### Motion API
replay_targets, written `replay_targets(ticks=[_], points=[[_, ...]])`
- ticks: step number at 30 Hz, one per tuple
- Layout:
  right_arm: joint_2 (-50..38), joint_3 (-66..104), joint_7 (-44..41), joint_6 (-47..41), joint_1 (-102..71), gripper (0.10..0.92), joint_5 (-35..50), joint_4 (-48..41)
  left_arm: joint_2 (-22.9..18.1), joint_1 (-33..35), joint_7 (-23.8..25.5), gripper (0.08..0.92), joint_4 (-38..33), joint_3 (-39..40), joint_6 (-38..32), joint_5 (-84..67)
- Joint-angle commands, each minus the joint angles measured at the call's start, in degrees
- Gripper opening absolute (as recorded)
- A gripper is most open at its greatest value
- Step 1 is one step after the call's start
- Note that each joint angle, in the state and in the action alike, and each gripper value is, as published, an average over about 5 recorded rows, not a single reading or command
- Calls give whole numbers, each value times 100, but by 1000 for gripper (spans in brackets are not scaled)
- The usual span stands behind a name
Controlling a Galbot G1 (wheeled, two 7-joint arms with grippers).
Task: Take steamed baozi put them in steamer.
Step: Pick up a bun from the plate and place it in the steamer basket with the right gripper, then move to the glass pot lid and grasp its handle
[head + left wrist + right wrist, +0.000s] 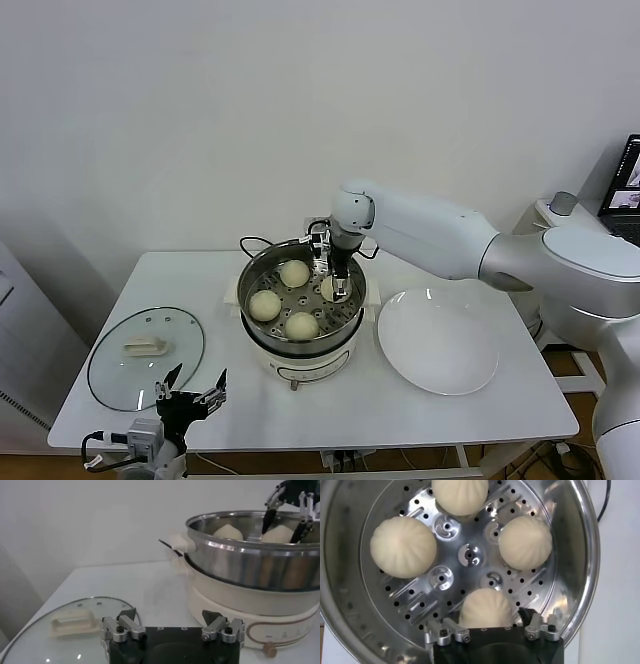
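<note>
The steamer [249, 283] stands mid-table, a shiny steel pot on a cream base. Several pale baozi rest on its perforated tray [469, 556]: one at the back [294, 272], one on the left [265, 305], one at the front [301, 325]. My right gripper [340, 290] reaches down inside the pot on its right side. It is open, its fingers standing either side of a fourth baozi [486, 609] that sits on the tray. My left gripper [192, 392] waits open and empty at the table's front left.
A flat glass lid [146, 357] with a cream knob lies at the left of the table, just beyond the left gripper. An empty white plate [438, 340] sits right of the steamer. A black cord [250, 241] runs behind the pot.
</note>
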Motion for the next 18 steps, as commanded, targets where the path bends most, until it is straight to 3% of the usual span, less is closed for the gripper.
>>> replay_targets(ticks=[1, 8, 18], points=[[-700, 774, 109, -27, 261, 822, 421, 511, -281, 28, 0, 823, -89, -49, -27, 3], [-1752, 2499, 1335, 59, -294, 823, 1238, 1072, -281, 80, -127, 823, -216, -87, -183, -372], [-2304, 6188, 3757, 1295, -3398, 823, 1922, 2144, -281, 174, -324, 823, -457, 4, -652, -825]])
